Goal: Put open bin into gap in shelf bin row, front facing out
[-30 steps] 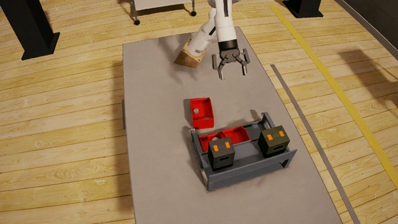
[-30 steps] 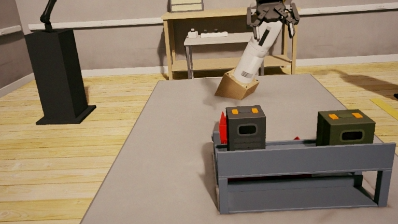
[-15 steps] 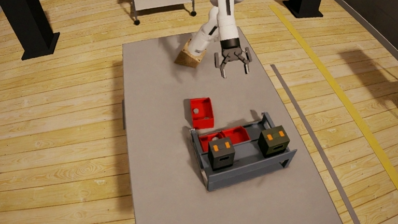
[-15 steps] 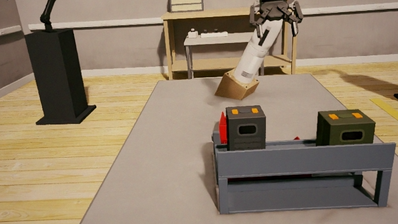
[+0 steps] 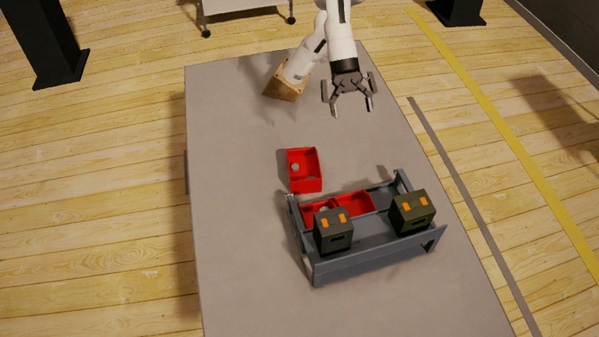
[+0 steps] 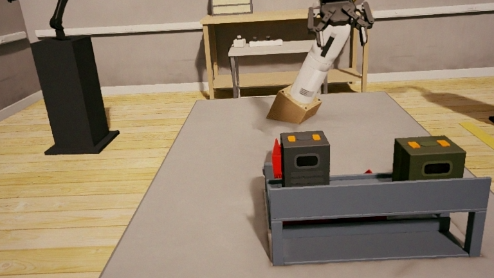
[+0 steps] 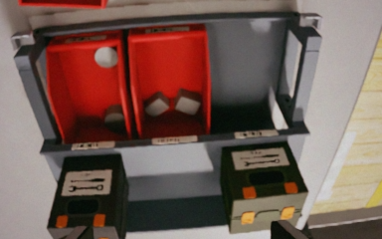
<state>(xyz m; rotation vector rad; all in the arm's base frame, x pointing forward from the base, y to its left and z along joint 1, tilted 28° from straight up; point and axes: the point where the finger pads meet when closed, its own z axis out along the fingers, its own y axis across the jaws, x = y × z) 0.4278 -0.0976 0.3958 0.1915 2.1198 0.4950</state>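
Above the far half of the desk (image 5: 229, 245) my claw (image 5: 350, 103) hangs high with fingers spread wide, gripping nothing, the arm bent down from its wooden base (image 5: 282, 86). The open bin (image 5: 303, 170) I'm after sits on the desk just in front of the shelf (image 5: 375, 249), near its left end, a round part inside. From the wrist view, two red bins (image 7: 129, 80) fill the left and middle slots, and the gap (image 7: 244, 75) lies at the right end. Two dark toolboxes (image 5: 333, 229) stand on the top board.
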